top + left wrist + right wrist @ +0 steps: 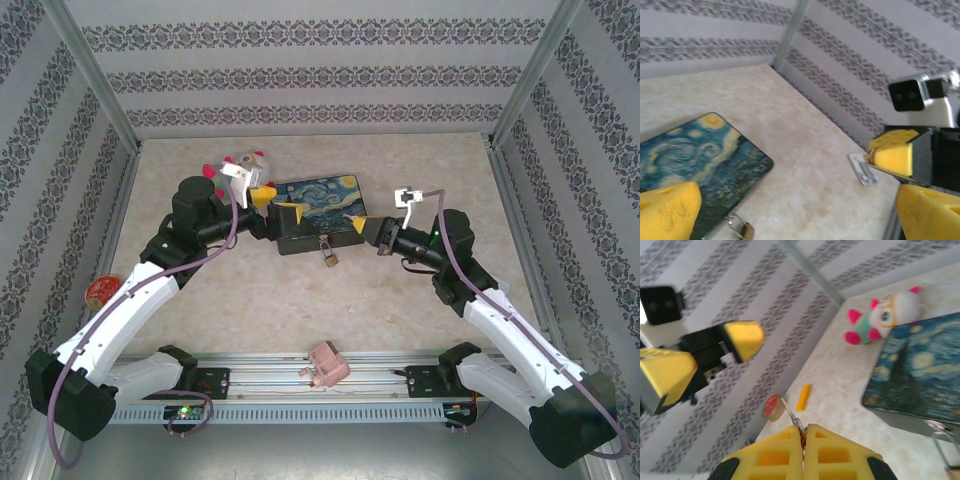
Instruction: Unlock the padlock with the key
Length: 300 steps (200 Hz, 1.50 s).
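Beige, stone-patterned table (270, 310) sits inside walls of grey striped wallpaper (320, 75). From above, the padlock (328, 255) hangs at the near side of the painted tin box (320, 205), mid-table. The left gripper (277, 205) is at the box's left end, fingers apart. The right wrist view makes plain what the top view leaves unclear: the right gripper (804, 434) is pinched tight on the key (790, 413), with a plush toy (885, 317) beside the box.

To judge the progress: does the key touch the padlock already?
Apart. The left wrist view shows it: the key, pinched in the right hand, sits over bare table, well clear of the padlock hanging at the painted box.
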Motion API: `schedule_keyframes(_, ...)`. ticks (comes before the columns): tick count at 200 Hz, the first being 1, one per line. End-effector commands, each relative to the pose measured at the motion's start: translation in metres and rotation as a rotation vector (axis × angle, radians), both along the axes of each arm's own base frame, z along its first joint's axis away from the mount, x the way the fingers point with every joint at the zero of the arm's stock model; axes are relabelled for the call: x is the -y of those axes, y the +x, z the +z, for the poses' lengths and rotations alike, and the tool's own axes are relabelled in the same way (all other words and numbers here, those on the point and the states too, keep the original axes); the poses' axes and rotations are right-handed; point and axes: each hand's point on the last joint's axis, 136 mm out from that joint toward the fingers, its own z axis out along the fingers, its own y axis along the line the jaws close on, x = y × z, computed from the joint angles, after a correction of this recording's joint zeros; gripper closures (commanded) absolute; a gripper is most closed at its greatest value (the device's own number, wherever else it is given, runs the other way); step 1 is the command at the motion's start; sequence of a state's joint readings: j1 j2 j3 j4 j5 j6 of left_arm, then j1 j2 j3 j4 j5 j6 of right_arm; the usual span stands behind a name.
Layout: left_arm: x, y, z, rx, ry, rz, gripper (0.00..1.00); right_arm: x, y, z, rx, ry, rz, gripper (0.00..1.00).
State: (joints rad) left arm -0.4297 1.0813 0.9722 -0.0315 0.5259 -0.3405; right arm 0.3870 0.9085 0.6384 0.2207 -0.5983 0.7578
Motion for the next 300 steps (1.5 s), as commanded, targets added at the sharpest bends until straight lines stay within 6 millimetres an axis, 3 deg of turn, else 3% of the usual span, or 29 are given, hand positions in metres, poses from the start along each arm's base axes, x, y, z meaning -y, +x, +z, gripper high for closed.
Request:
schedule_keyframes(1,-0.001,0.015,-0.003,0.01,-0.006,0.127,0.01,0.018,0.008,-0.025,-0.12,-0.026,-0.114,1.0)
schedule_keyframes(19,0.019,0.016,-0.013,-0.009,0.014,0.115,0.0,0.021,0.007,-0.03,-0.154,-0.018,-0.127,1.0)
schedule_keyframes(59,0.067,0.023,-0.034,-0.084,-0.096,0.07,0.14,0.03,0.009,-0.046,-0.282,0.037,-0.154,1.0)
schedule_keyframes(132,0.119,0.018,-0.036,-0.219,-0.26,-0.156,0.36,0.016,0.004,-0.039,-0.296,0.121,-0.032,1.0)
schedule_keyframes(201,0.137,0.015,-0.037,-0.271,-0.321,-0.254,0.48,0.01,0.003,-0.025,-0.287,0.175,0.018,1.0)
schedule_keyframes(264,0.144,0.014,-0.034,-0.281,-0.34,-0.304,0.74,0.007,0.005,-0.017,-0.282,0.199,0.038,1.0)
schedule_keyframes(300,0.145,0.013,-0.037,-0.293,-0.335,-0.311,0.76,0.006,0.007,-0.016,-0.275,0.205,0.041,1.0)
